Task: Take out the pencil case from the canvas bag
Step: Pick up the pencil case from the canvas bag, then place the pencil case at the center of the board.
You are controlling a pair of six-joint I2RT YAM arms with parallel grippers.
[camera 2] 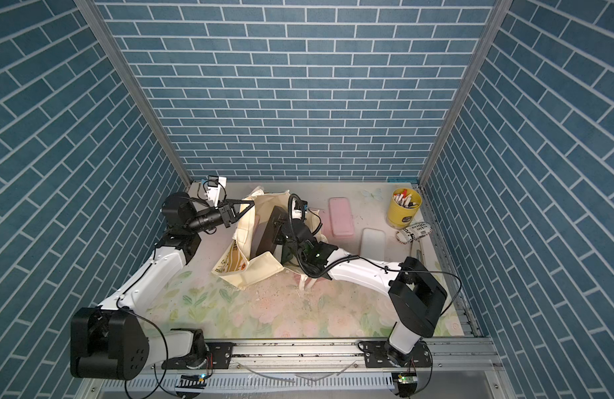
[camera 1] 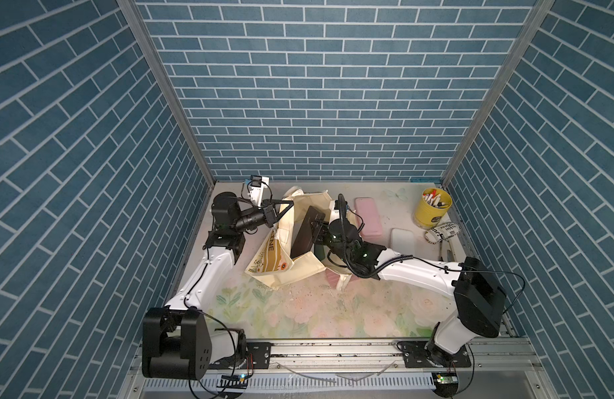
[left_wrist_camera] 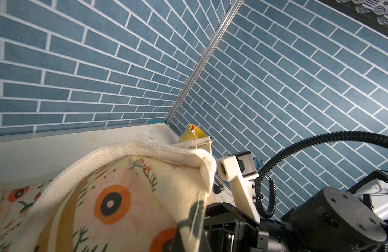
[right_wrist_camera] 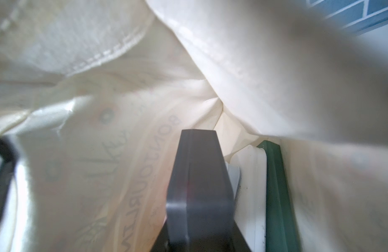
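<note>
Filling the right wrist view, the dark case [right_wrist_camera: 199, 185] runs away from the lens with cream cloth on every side. Its far end sits inside the bag [right_wrist_camera: 276, 76], beside a white box [right_wrist_camera: 252, 174] and a green slab [right_wrist_camera: 274, 185].

In both top views the bag [camera 1: 300, 267] lies crumpled toward the far edge of the bench [camera 1: 298, 317], left of the middle, with its mouth turned upward. The case [camera 1: 304, 231] stands tilted in that mouth, its upper part clear of the cloth and its lower end hidden behind a cream flap.

The right tool [camera 1: 317, 226] is closed on the case's long edge. The left tool [camera 1: 288, 203] is shut on the bag's rim and holds it up off the bench, so the mouth gapes. The left wrist view shows the floral cloth [left_wrist_camera: 145, 185] draped close to the lens.

My reading is that the step in hand is the withdrawal: the case is gripped and partly out, but not free. The next move calls for a pull along the case's own length, up and toward the right edge, until its lower end clears the flap. The rim should be held taut so the cloth does not drag along. After that the case needs bare bench, perhaps near the pink box [camera 1: 367, 217].
</note>
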